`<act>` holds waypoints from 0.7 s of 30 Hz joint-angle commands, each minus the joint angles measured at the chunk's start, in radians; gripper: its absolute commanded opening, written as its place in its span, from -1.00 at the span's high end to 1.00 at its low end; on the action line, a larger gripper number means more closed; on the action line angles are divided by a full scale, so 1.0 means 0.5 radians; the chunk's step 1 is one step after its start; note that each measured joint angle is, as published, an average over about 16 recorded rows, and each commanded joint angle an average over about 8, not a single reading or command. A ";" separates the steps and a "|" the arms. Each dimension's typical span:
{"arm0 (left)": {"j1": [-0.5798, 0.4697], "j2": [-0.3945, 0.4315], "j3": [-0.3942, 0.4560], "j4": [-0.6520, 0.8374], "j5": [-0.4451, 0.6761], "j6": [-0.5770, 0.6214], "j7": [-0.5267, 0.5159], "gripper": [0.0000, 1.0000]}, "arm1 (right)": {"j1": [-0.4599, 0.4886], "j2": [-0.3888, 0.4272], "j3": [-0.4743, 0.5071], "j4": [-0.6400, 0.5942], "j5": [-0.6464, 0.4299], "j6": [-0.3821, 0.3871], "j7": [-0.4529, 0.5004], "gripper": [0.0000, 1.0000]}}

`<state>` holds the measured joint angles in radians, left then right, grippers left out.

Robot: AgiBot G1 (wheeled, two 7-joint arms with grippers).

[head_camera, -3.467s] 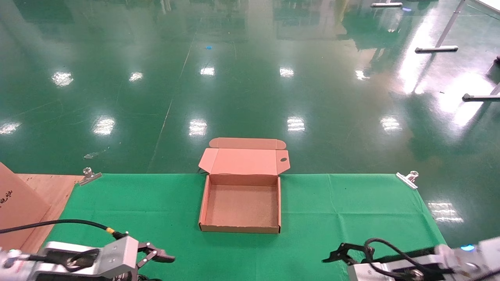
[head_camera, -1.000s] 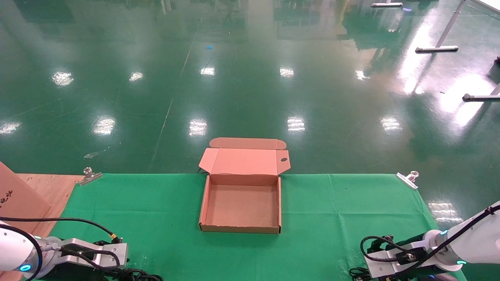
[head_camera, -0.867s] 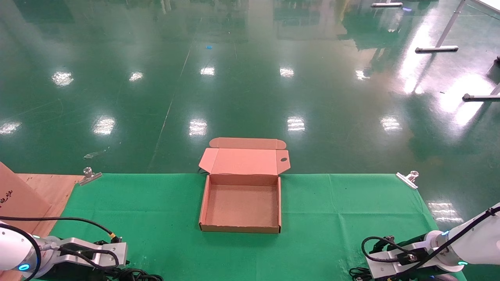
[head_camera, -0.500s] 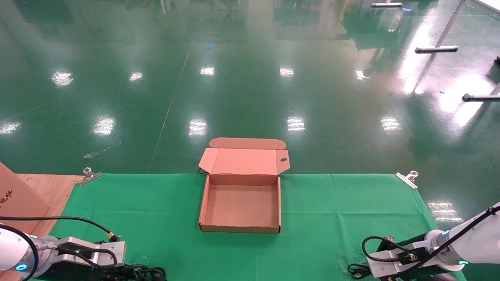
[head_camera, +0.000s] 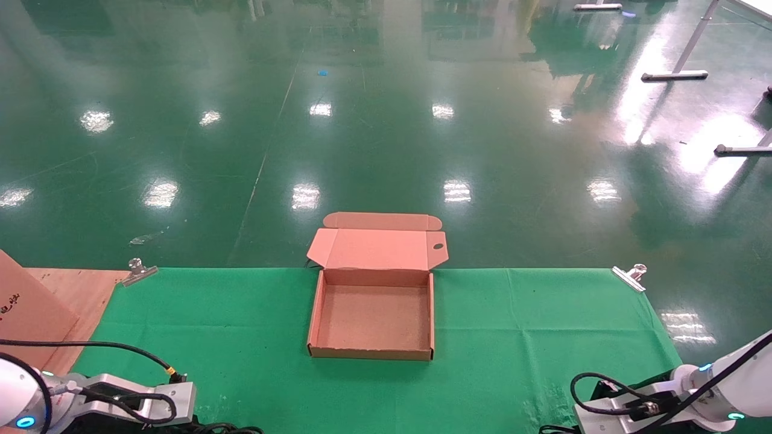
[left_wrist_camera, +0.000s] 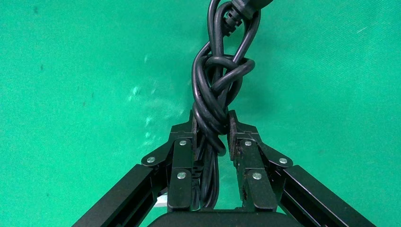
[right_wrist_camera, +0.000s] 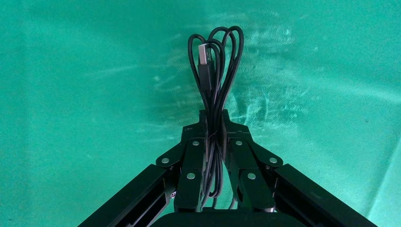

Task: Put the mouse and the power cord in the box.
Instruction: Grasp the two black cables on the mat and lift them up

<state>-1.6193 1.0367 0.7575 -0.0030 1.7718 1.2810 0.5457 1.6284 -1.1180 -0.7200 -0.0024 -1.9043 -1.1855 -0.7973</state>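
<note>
The left gripper (left_wrist_camera: 211, 135), at the worktop's (head_camera: 512, 325) near left corner, clamps the power cord (left_wrist_camera: 215, 94); the right gripper (right_wrist_camera: 213, 127), near right corner, pinches what seems the mouse's cable (right_wrist_camera: 215, 80); the box (head_camera: 371, 352) sits open mid-worktop

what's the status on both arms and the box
Left gripper shut on power cord. Right gripper shut on mouse cable. Box open, empty, path clear.

The shallow brown cardboard box (head_camera: 371, 319) is seen open and bare inside on the green-covered counter (head_camera: 518, 337), lid flap raised behind; both arms are at the near corners.
</note>
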 commanded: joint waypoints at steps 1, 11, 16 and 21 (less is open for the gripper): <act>-0.013 -0.006 -0.003 0.000 -0.004 0.063 0.004 1.00 | 0.007 0.012 0.002 -0.002 0.002 -0.034 -0.003 1.00; -0.277 -0.005 0.005 -0.063 0.008 0.274 -0.012 1.00 | 0.281 0.030 0.075 0.072 0.109 -0.371 -0.040 1.00; -0.425 0.068 0.011 -0.107 0.018 0.264 -0.041 1.00 | 0.425 -0.035 0.105 0.111 0.154 -0.451 -0.002 1.00; -0.579 0.174 0.007 -0.143 0.019 0.137 -0.070 1.00 | 0.565 -0.153 0.134 0.131 0.193 -0.422 0.094 1.00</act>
<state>-1.9031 1.1254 0.7572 -0.0726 1.7774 1.3154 0.5131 1.9103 -1.2013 -0.6539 0.0612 -1.8094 -1.3801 -0.7489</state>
